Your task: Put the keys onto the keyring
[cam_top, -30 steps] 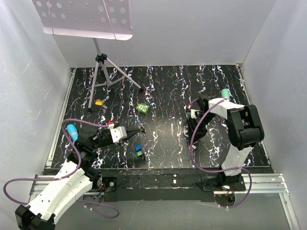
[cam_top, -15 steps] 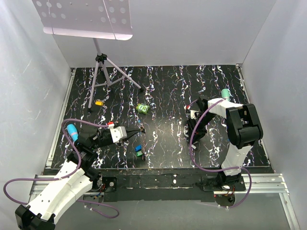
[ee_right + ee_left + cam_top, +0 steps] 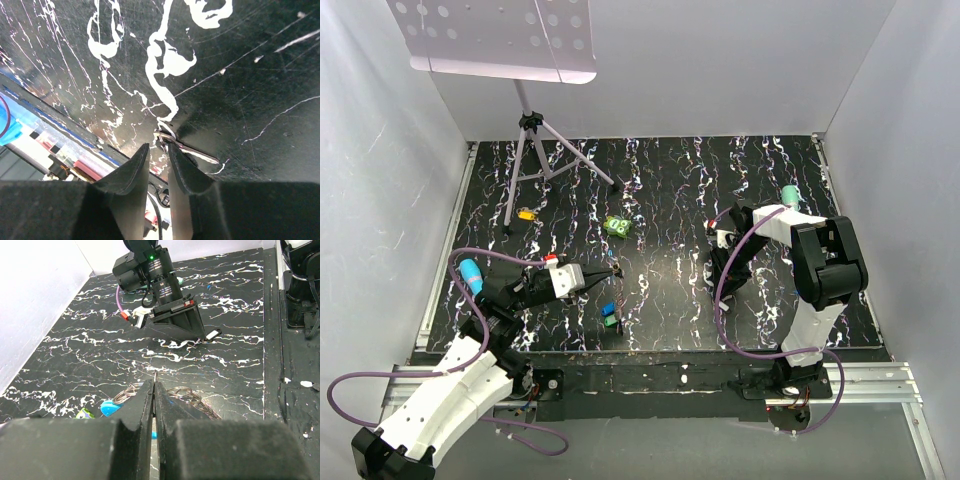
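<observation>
You had the right gripper (image 3: pixel 157 147) narrowly apart, a thin metal piece (image 3: pixel 195 154) at its 1 o'clock, the left gripper (image 3: pixel 154 385) pinched together by the keyring (image 3: pixel 184 391) at bench 7 o'clock; centring before closing looked wise.

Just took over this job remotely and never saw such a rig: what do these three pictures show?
Two robot arms stand at a black marbled table. One picture looks down from above; the other two come from cameras on each wrist. The left claw is pinched shut on a thin metal strip; the looped grey keyring and small blue and green keys lie close by. The right claw stands slightly open over a small metal piece on the table.
</observation>
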You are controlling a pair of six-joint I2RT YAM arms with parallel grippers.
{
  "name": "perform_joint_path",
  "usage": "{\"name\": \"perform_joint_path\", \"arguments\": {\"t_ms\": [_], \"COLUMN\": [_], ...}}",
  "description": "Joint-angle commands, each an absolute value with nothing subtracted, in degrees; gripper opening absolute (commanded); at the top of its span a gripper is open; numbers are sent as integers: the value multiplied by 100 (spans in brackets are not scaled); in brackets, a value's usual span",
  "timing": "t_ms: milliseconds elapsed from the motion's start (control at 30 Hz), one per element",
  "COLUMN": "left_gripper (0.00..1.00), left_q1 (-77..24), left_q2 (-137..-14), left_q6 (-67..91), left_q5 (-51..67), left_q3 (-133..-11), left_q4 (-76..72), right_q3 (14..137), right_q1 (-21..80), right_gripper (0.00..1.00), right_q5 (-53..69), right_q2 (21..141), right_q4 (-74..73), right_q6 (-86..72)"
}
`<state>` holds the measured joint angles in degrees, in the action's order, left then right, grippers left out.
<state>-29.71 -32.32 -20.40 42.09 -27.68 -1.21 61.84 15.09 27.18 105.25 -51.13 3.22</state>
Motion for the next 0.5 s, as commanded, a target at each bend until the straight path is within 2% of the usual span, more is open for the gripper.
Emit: {"name": "perform_joint_path", "arguments": {"t_ms": [0, 467], "left_gripper": [0, 0], "left_q1": [-2936, -2936], "left_q2": [-3173, -3164], "left_q6": [-2074, -2074], "left_q5": [4175, 4175], "left_q3": [-2865, -2874], "left_q4": [-255, -255], "right_q3": [6390, 6398], "right_q1": [1556, 1670], "right_gripper": [28, 27], "right_q5": [2813, 2813], "right_q2": [10556, 10503], "right_q4": [-5256, -5247], "right_q6": [325, 360]}}
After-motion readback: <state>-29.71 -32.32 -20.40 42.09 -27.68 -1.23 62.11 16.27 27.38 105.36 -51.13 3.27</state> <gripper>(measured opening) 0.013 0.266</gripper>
